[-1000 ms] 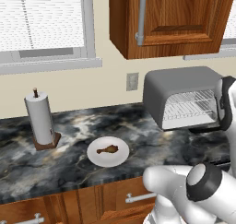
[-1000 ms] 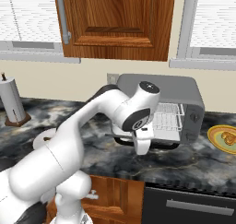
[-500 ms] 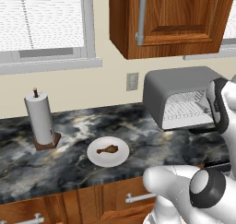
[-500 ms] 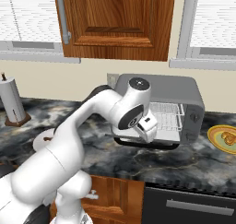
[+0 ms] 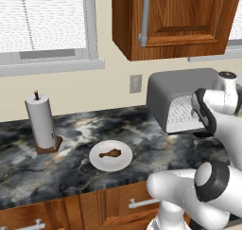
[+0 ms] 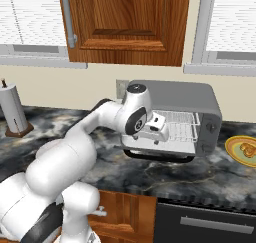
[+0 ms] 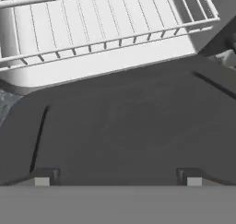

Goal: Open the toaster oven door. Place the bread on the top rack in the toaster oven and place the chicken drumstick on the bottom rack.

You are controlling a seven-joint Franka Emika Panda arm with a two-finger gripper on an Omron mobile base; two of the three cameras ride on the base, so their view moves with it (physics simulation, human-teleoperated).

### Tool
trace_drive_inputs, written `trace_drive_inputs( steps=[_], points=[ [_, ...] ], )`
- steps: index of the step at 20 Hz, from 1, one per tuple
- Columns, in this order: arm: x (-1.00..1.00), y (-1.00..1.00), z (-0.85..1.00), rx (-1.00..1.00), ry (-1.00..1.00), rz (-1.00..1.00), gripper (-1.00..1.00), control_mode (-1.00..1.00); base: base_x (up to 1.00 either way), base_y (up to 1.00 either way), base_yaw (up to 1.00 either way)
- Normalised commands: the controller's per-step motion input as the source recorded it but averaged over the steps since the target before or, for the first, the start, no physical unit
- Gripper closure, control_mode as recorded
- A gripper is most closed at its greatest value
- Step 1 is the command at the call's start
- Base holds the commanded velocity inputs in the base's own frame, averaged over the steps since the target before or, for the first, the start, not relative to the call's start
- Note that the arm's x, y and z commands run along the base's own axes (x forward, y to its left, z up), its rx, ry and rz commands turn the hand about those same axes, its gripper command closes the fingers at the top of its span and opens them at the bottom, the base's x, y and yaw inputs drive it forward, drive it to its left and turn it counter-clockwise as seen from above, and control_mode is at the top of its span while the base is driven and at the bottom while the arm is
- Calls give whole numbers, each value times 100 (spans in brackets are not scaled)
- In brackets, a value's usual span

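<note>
above the lowered toaster oven door (image 7: pixel 120 126); fingers (image 7: pixel 41 177) spread, holding nothing; no readable labels

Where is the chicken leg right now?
The small brown chicken drumstick lies on a round white plate on the dark marble counter in the left base view, between the paper towel roll and the grey toaster oven.

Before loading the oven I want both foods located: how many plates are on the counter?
2. A white plate with the drumstick, left of the oven; a yellow plate with the bread, on its right.
</note>
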Motion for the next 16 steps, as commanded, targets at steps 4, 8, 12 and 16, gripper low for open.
trace_drive_inputs(
  steps=[4,8,12,16],
  points=[
    [15,-14,-56,-19,26,37,-100,-100,0,0,0],
    [-17,-20,-64,-8,26,25,-100,-100,0,0,0],
    [-34,-21,-72,-1,19,20,-100,-100,0,0,0],
    [-34,-18,-72,4,10,11,-100,-100,0,0,0]
  ],
)
